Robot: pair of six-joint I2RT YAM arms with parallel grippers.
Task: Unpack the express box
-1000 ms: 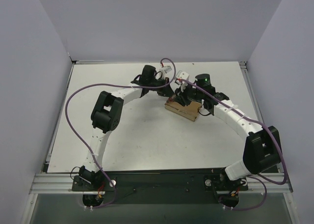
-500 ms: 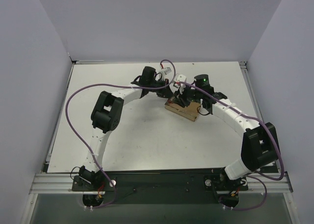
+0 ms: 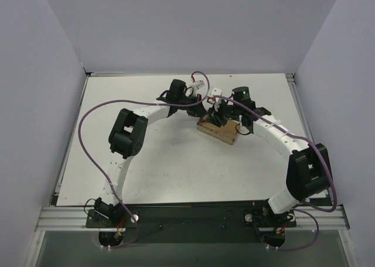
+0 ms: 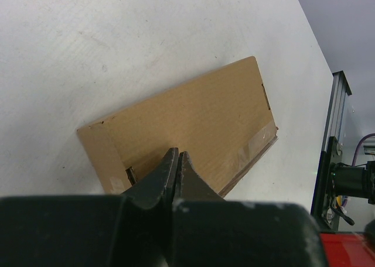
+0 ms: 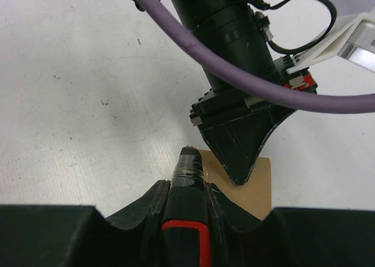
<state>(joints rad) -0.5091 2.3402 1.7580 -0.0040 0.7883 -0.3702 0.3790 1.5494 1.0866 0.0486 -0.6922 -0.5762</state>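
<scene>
Right claw (image 5: 187, 197) clamps the utility knife (image 5: 188, 164) just beside the express box (image 4: 193, 115), which my closed left claw (image 4: 176, 161) seems to pin; next I must slit its taped seam.

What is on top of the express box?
The shut left gripper is at the top of the express box; the right gripper holds a utility knife at its edge. Its inside is hidden.
</scene>
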